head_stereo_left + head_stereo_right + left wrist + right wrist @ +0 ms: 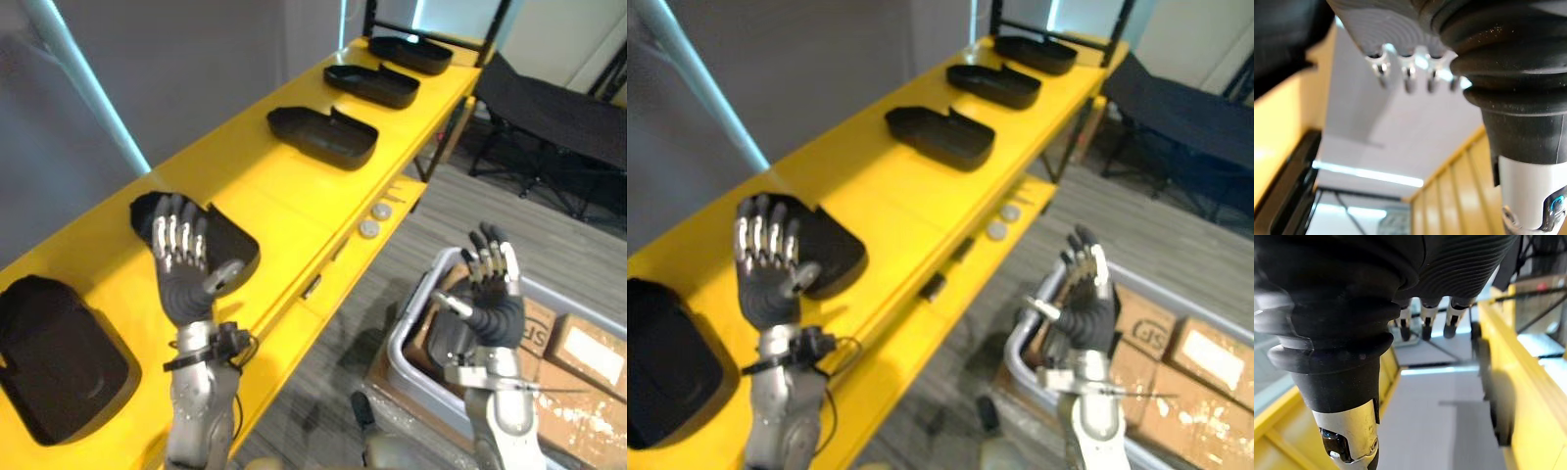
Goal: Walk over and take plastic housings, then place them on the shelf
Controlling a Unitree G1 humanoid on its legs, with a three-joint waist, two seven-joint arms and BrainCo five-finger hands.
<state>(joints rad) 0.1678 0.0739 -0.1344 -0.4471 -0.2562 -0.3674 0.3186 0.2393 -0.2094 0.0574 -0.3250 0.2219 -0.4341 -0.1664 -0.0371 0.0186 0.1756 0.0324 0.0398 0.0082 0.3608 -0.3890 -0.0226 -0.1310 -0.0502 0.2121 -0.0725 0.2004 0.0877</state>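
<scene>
Looking down from the head camera, I have the yellow shelf (245, 186) running away along my left. Five black plastic housings lie in a row on its top. The nearest housing (54, 357) lies at the near end, and the second housing (238, 243) is just beyond it. The third housing (323, 135), fourth housing (372, 85) and fifth housing (411, 54) are spaced out toward the far end.

My left hand (184, 264) is raised in front of the second housing, back toward the camera. Its fingers are straight and spread, with the thumb out to the side, and it grips nothing. From this angle I can't tell whether it touches that housing or only stands in front of it.

My right hand (495, 299) is up over a grey bin (411, 313) on the floor. Its fingers are loosely extended and it too is empty. Cardboard boxes (588, 357) sit in the bin.

Two small round discs (369, 228) lie on the shelf's lower ledge, close together. A black folding frame (549, 108) stands on the floor beyond the shelf's far end.
</scene>
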